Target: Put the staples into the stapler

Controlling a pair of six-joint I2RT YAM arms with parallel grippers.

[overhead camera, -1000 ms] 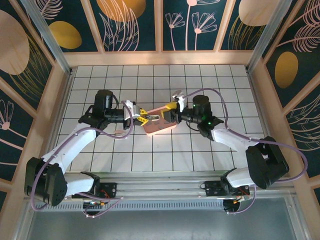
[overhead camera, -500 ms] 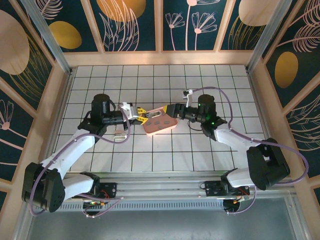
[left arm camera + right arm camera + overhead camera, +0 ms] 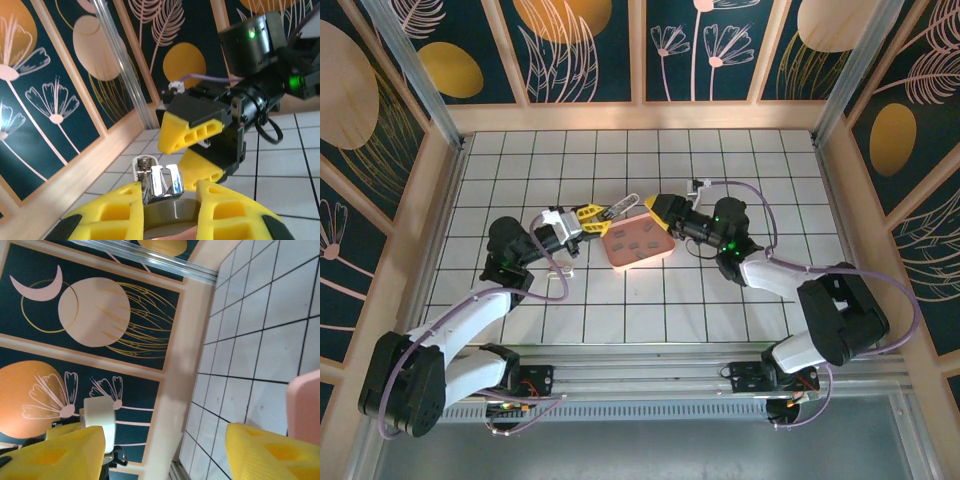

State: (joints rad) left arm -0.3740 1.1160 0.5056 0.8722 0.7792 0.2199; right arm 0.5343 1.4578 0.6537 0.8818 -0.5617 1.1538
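The left pincer pinches the stapler above the desk, and its fingers hide the stapler's lower end. The right pincer stands spread opposite, empty. The staples lie in the pink tray

- Right gripper: two yellow fingertips at the bottom edge, well apart, nothing between them.
- Pink tray: rounded edge just above one fingertip.
- Tiled floor: white, dark grid lines, running to a wooden frame.
- Wall panel: dark blue, with a pale crescent, pale disc and outlined flowers.
- Pale blurred object above the other fingertip; can't identify it.
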